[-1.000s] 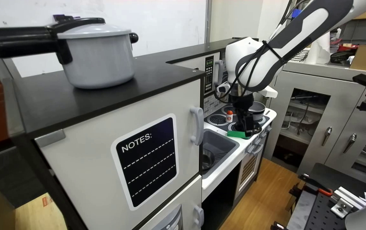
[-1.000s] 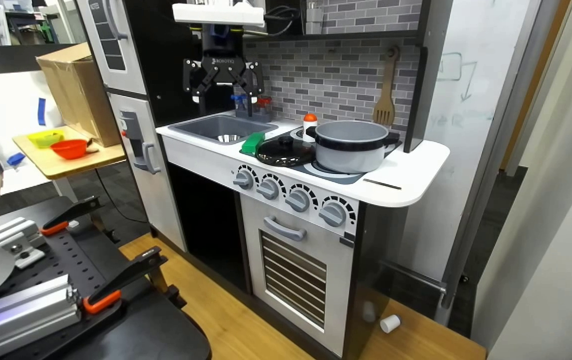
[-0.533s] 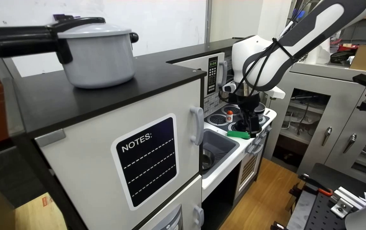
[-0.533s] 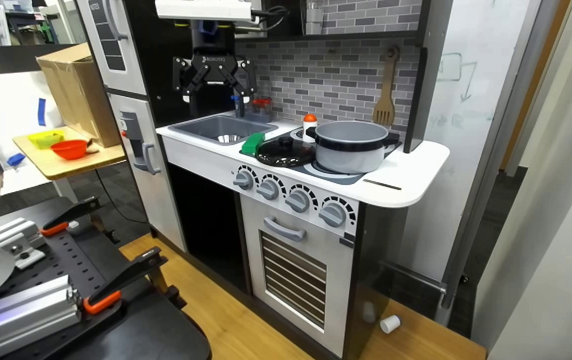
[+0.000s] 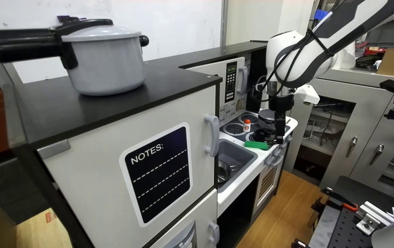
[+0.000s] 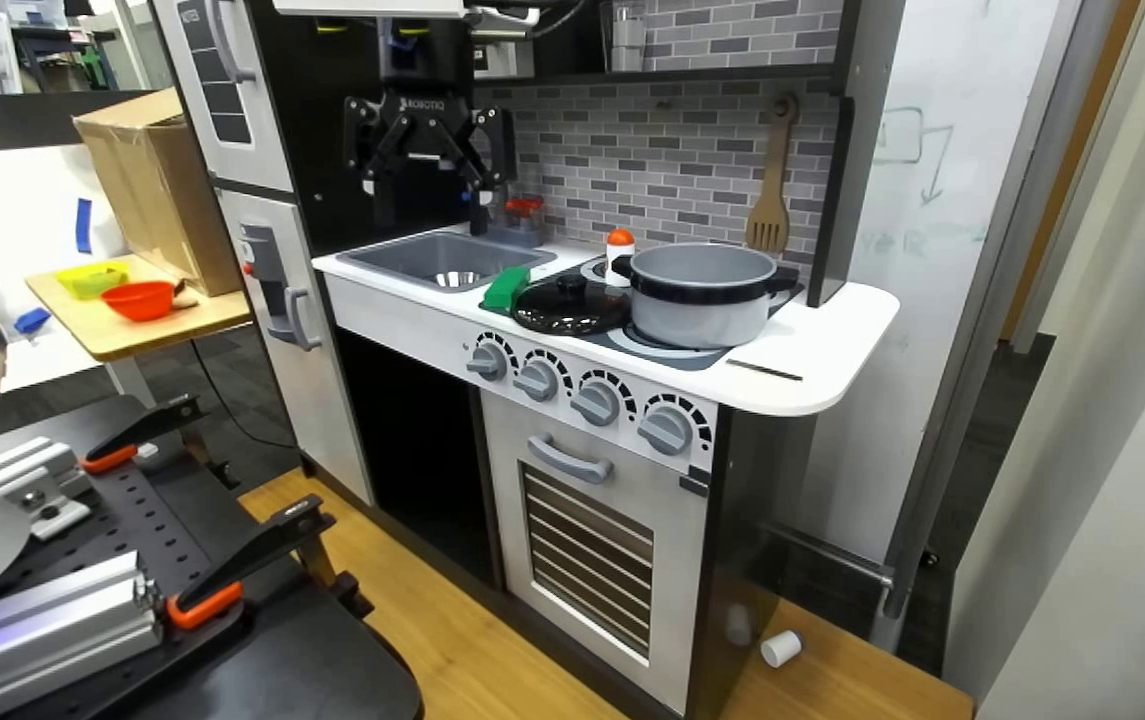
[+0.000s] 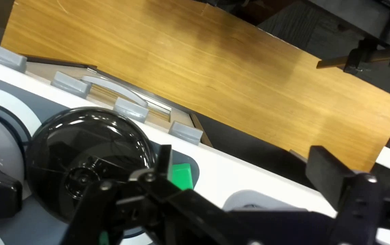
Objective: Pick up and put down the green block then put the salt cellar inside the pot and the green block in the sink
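Observation:
The green block (image 5: 256, 145) lies at the corner of the stovetop by the sink; it also shows in an exterior view (image 6: 506, 290) and, partly behind a finger, in the wrist view (image 7: 182, 176). The salt cellar (image 6: 620, 258), white with an orange top, stands upright on the stove behind the pot's handle; it also shows in an exterior view (image 5: 247, 126). The grey pot (image 6: 700, 305) stands open on the stove. The grey sink (image 6: 402, 250) is beside the block. My gripper (image 6: 430, 210) is open and empty, above the counter's front edge in the wrist view (image 7: 242, 163).
A black glossy lid (image 7: 89, 160) lies between the block and the pot. A metal pan (image 5: 223, 171) sits in the sink. A faucet and red-topped jars (image 6: 524, 212) stand behind the sink. A large lidded pot (image 5: 107, 65) stands on the tall cabinet.
My gripper has moved away from the backsplash toward the counter's front and turned a little. It stays open. The block, salt cellar and pot have not moved.

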`<state>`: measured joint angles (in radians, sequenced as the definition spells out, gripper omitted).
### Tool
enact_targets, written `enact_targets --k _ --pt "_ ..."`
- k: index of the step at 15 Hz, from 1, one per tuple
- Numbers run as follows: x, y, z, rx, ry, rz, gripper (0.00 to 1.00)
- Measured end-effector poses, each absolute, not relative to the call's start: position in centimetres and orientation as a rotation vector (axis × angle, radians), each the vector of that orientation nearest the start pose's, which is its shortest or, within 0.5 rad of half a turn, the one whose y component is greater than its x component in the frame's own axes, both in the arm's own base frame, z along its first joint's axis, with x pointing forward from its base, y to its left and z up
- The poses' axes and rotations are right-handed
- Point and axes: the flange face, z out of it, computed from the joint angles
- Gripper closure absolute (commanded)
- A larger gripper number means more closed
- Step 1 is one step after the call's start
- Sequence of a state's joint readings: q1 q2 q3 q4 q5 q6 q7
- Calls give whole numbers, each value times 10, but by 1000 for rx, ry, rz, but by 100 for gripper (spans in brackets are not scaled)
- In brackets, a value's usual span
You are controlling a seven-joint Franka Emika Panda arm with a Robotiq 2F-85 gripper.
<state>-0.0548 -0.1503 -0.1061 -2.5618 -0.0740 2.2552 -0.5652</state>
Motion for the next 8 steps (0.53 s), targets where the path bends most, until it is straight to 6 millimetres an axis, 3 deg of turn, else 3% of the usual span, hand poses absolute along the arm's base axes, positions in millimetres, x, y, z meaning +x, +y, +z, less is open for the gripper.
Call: enact_targets --k 5,8 --pt "421 -72 320 -3023 -497 103 0" --pt "422 -72 317 -3043 -375 112 0"
